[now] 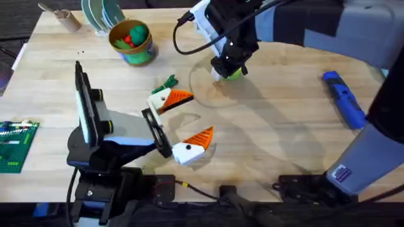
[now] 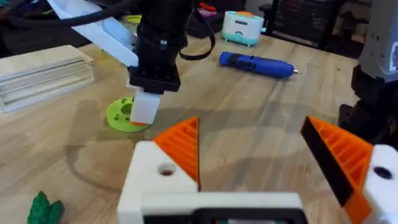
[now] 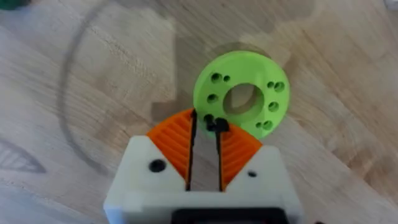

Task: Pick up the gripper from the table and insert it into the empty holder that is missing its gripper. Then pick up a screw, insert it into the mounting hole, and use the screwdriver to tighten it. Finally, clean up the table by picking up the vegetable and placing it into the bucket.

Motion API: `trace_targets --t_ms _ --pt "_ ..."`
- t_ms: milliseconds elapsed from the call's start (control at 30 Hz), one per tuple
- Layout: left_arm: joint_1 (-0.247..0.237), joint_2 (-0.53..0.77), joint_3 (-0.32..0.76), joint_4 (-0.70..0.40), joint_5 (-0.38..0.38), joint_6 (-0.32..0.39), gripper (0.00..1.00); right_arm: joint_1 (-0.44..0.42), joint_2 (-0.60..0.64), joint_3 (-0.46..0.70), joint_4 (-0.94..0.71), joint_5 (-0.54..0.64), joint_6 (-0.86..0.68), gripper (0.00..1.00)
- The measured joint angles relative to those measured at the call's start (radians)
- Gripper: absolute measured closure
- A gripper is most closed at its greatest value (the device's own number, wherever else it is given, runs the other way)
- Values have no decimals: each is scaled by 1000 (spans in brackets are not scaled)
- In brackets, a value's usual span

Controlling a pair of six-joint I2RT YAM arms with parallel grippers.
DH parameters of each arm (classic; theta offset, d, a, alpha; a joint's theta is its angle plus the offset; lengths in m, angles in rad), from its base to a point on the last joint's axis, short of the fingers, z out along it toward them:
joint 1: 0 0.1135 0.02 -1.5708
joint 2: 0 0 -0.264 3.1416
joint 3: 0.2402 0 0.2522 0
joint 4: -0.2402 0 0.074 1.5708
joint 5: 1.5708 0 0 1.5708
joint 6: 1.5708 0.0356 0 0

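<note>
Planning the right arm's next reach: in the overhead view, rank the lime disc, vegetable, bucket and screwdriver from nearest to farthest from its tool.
1. Lime disc, directly under the right tool.
2. Vegetable, toward the left arm's side.
3. Bucket and screwdriver, on opposite sides: too close to call.

You're looking at a robotics lab or maker workshop: a pale wooden table (image 1: 278, 120) with arm bases clamped along its edge and cables trailing off, a green toy-brick baseplate (image 1: 16, 145) at one side, dark storage racks (image 2: 311, 18) in the room behind
</note>
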Motion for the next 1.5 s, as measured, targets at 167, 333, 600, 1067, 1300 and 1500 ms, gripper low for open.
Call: trace_targets --t_ms 167,333,600,1067,1300,1500 --pt "0 0 0 0 0 0 8 0 0 0 -4 0 0 759" --pt "0 0 0 0 0 0 8 0 0 0 -6 0 0 774" --pt "0 0 0 0 0 0 8 0 0 0 -7 0 0 893" --pt "0 0 0 0 0 0 9 0 0 0 -7 0 0 791" --pt "0 0 0 0 0 0 8 0 8 4 -7 1 0 792" --pt "0 0 0 0 0 0 8 0 8 4 -4 1 0 846"
